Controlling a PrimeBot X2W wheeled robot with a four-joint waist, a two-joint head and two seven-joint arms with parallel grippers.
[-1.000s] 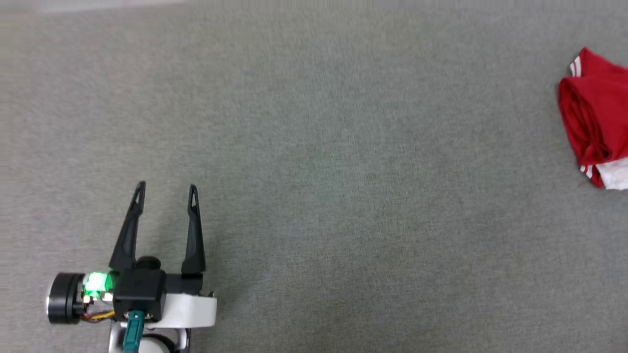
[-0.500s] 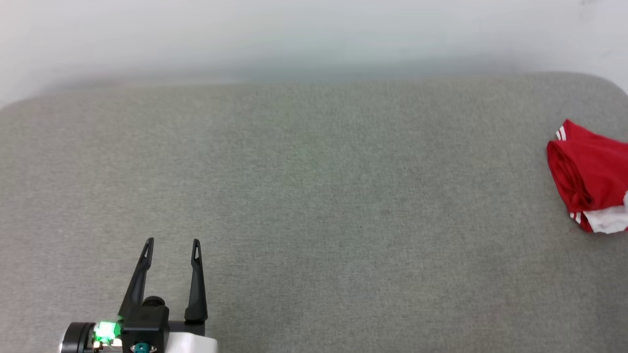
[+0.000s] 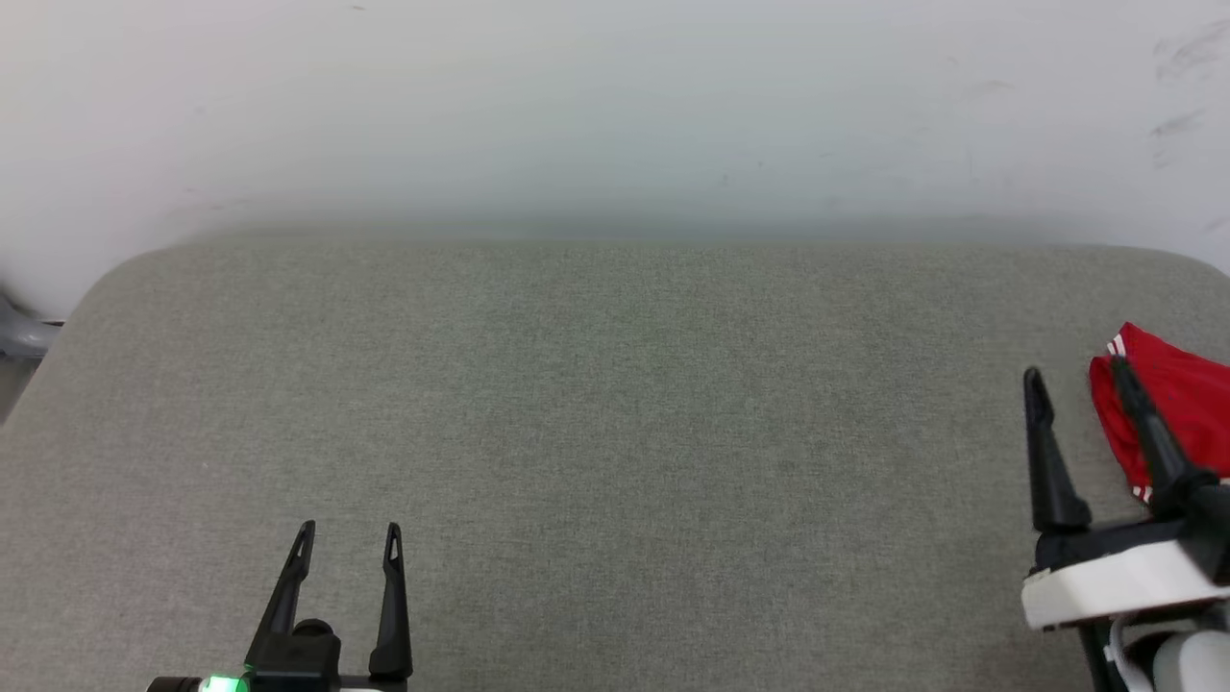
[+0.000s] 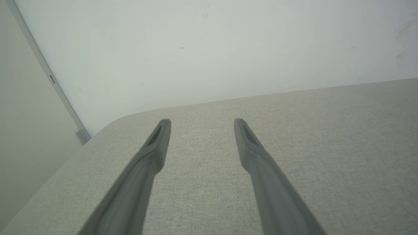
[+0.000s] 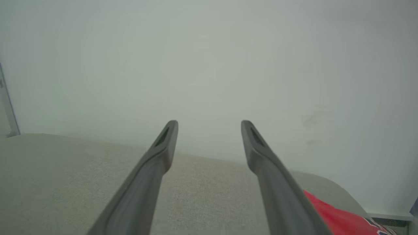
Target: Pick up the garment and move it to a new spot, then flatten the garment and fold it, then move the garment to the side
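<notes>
The garment [image 3: 1177, 399] is a red bundle with a bit of white stripe, lying at the far right of the grey padded surface [image 3: 615, 404] and cut off by the head view's edge. My right gripper [image 3: 1076, 370] stands open just left of it, its right finger crossing in front of the red cloth; nothing is between its fingers. The right wrist view shows a strip of the garment [image 5: 339, 220] at the bottom right, beside the right gripper [image 5: 209, 124]. My left gripper [image 3: 351, 531] is open and empty at the lower left, and the left gripper [image 4: 202, 121] hovers over bare surface.
A pale wall [image 3: 615, 106] runs along the back of the padded surface. The surface has rounded far corners. A grey fitting [image 3: 19, 336] shows past its left edge, and a grey strip [image 4: 49, 78] runs down the wall on the left.
The head camera has tilted up, so the wall and the surface's back edge now show. The right gripper has come into view beside the garment. The left gripper stays open.
</notes>
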